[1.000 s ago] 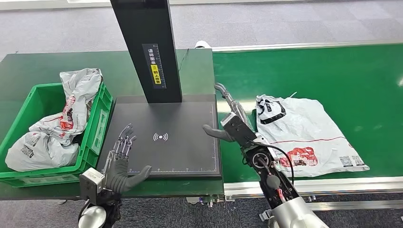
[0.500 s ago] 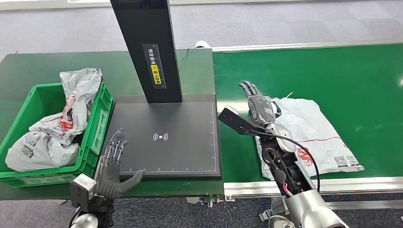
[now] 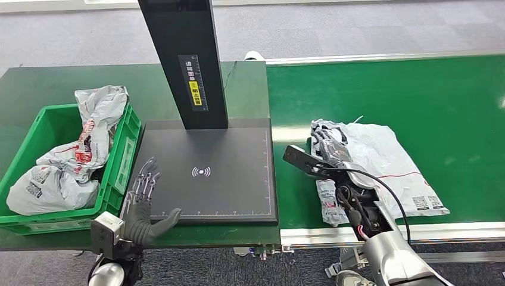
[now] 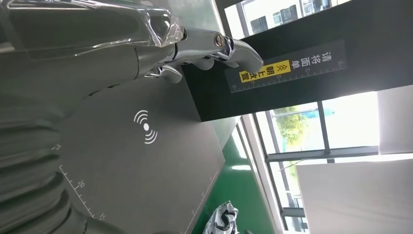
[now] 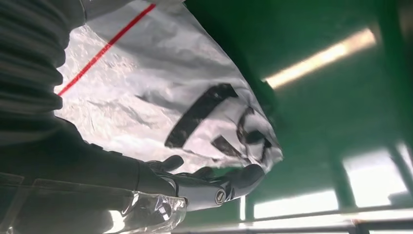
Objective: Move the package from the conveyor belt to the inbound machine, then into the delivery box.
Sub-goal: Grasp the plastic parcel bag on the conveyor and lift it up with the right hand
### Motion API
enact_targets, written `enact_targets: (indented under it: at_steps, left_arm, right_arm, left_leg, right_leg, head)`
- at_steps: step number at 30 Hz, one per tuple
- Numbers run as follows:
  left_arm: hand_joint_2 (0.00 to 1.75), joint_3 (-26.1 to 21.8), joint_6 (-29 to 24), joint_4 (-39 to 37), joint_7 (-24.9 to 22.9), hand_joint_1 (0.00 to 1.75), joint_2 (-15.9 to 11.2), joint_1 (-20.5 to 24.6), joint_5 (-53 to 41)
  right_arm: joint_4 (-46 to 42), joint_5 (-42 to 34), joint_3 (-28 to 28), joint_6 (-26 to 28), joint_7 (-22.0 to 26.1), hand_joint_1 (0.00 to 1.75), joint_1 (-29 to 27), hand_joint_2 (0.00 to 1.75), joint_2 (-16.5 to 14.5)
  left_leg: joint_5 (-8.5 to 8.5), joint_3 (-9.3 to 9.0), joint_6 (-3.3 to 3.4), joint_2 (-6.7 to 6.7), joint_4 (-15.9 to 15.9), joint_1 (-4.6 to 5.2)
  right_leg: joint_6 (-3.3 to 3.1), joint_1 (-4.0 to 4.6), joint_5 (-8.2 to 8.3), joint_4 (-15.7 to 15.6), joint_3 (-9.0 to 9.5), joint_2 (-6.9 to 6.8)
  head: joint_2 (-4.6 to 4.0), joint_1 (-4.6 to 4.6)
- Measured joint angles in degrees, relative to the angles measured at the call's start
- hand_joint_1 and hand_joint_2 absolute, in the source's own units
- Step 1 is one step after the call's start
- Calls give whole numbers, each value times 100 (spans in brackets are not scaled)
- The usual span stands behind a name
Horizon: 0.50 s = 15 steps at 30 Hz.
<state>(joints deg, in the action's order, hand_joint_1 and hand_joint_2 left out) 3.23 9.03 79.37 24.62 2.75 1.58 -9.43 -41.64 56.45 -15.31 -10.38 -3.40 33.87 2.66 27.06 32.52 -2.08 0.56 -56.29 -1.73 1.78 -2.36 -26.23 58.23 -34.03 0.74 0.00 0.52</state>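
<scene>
The right hand [image 3: 329, 149] lies on the left end of the package [image 3: 381, 164], its dark fingers [image 5: 229, 183] curled over the crinkled edge so the film bunches up under them; the wrist camera juts out flat toward the machine, and whether the bag is truly gripped cannot be told. The package is a soft white plastic mailer, glossy and wrinkled, with bold black lettering, a thin red line and small printed labels, lying flat on the smooth green belt [image 3: 417, 95] close to its near metal rail. The left hand [image 3: 142, 199] hovers at the near left corner of the machine's matte black plate [image 3: 208, 149], fingers spread and straight, holding nothing. The plate is square, marked with a white wireless sign [image 3: 201, 172] and a ruled scale along its edges; a flat black column [image 3: 184, 59] rises from its far edge. Left of it, a green ribbed plastic box [image 3: 119, 161] holds several crumpled white bags [image 3: 65, 161]
</scene>
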Motion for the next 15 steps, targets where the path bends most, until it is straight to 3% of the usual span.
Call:
enact_targets:
  at_steps: [10, 15]
  left_arm:
    - [175, 0, -49, -113, -5, 0, 25, 64, -10]
    - [175, -1, -90, -125, -13, 0, 38, 64, -9]
  right_arm:
    - [485, -41, 122, -59, -33, 0, 128, 175, -1]
    - [575, -80, 197, 3, -319, 0, 149, 175, -14]
  left_leg:
    - [0, 0, 0, 1, 0, 0]
    - [0, 0, 0, 0, 0, 0]
  right_leg:
    - [0, 0, 0, 0, 0, 0]
    - [0, 0, 0, 0, 0, 0]
  head:
    - [0, 1]
    - [0, 0]
